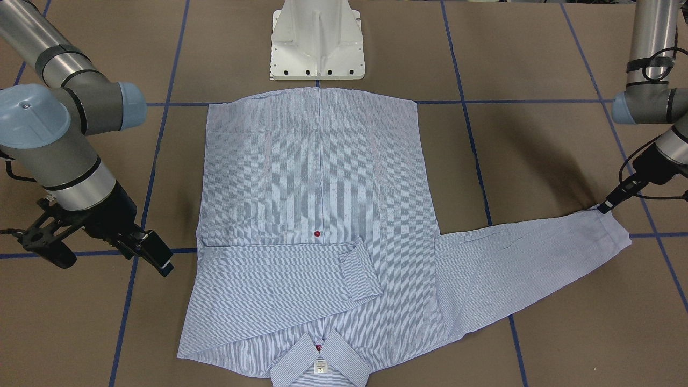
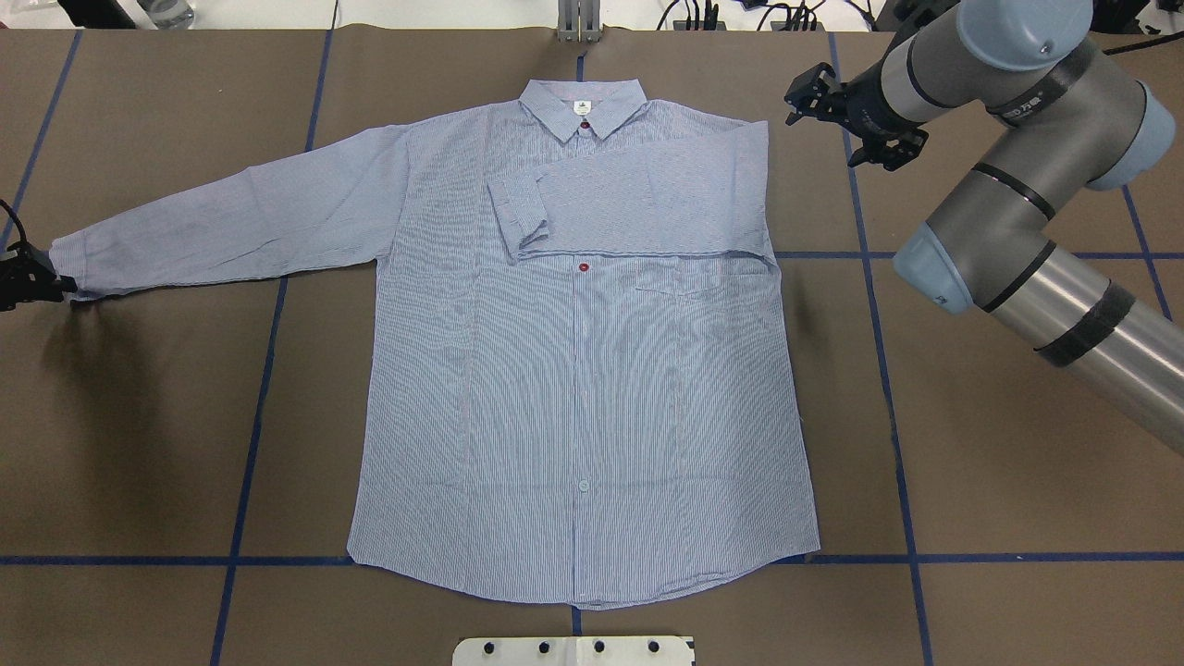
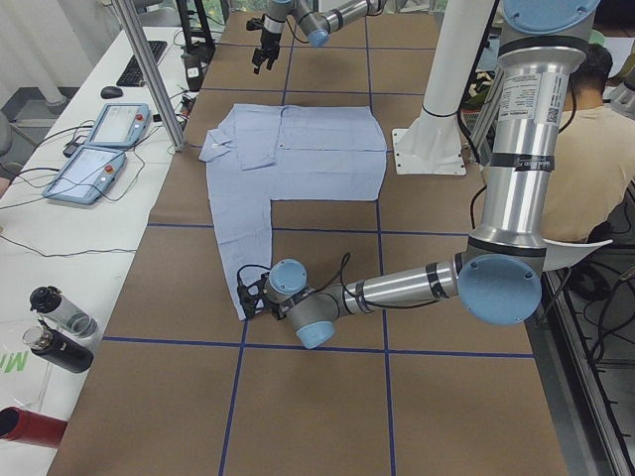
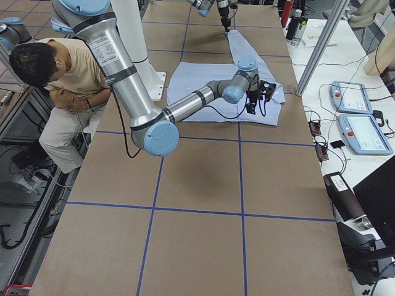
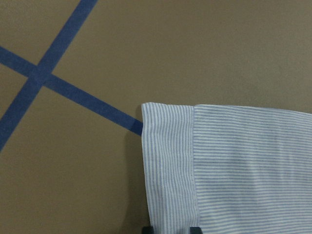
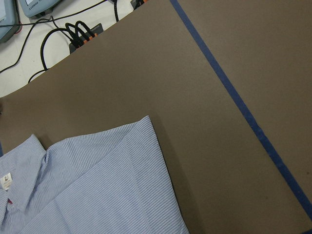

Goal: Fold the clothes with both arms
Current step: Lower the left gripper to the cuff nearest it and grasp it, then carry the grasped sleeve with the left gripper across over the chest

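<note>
The striped shirt [image 2: 583, 370] lies flat, front up, with its collar [image 2: 581, 106] at the far edge. One sleeve [image 2: 638, 208] is folded across the chest. The other sleeve [image 2: 231, 231] stretches out sideways. My left gripper [image 2: 28, 282] sits at the end of that sleeve and is closing on the cuff [image 5: 168, 165], which lies on the table; it also shows in the front view [image 1: 607, 206]. My right gripper [image 2: 832, 116] is open and empty, a little off the folded shoulder, and shows in the front view [image 1: 153, 255].
The white pedestal base [image 1: 317, 40] stands at the shirt's hem side. Blue tape lines [image 2: 250, 444] cross the brown table. Tablets [image 3: 99, 149] and bottles [image 3: 60, 327] lie beyond the far edge. A seated person [image 4: 55, 92] is beside the robot.
</note>
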`<action>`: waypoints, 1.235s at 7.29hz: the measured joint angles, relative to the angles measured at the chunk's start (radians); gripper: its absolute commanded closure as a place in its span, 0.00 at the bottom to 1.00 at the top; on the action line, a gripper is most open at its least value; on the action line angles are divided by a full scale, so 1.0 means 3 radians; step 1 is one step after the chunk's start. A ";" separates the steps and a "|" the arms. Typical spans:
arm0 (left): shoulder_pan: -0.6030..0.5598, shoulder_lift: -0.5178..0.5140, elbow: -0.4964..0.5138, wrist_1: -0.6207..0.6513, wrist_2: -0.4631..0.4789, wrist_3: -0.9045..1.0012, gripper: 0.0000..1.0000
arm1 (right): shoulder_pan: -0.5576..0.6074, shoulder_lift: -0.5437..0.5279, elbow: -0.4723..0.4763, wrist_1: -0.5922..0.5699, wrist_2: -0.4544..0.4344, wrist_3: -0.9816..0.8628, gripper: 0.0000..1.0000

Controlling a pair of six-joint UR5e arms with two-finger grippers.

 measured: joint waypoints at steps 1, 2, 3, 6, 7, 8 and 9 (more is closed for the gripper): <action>-0.0001 0.0001 -0.0009 0.0000 -0.0008 -0.0001 1.00 | 0.0001 0.0000 0.0001 0.0000 0.0000 0.0001 0.02; -0.0002 0.0004 -0.0036 0.0002 -0.0027 -0.0001 1.00 | 0.0002 0.0000 0.0003 0.0000 0.0000 0.0002 0.02; -0.0002 0.0001 -0.0097 0.0021 -0.0138 0.0000 1.00 | 0.0004 -0.0002 0.0003 0.0000 0.0000 0.0002 0.02; -0.0036 -0.0313 -0.0338 0.0203 -0.0700 -0.0266 1.00 | 0.0084 -0.0054 0.0006 -0.0004 0.0018 -0.0010 0.01; -0.0045 -0.0596 -0.0377 0.0319 -0.0730 -0.0432 1.00 | 0.0149 -0.0095 0.0018 -0.0005 0.0029 -0.0027 0.01; -0.0048 -0.0945 -0.0406 0.0486 -0.0698 -0.0553 1.00 | 0.0208 -0.0130 0.0023 -0.0006 0.0033 -0.0040 0.01; -0.0037 -0.1269 -0.0439 0.0620 -0.0564 -0.0603 1.00 | 0.0258 -0.0167 0.0026 -0.0006 0.0049 -0.0048 0.01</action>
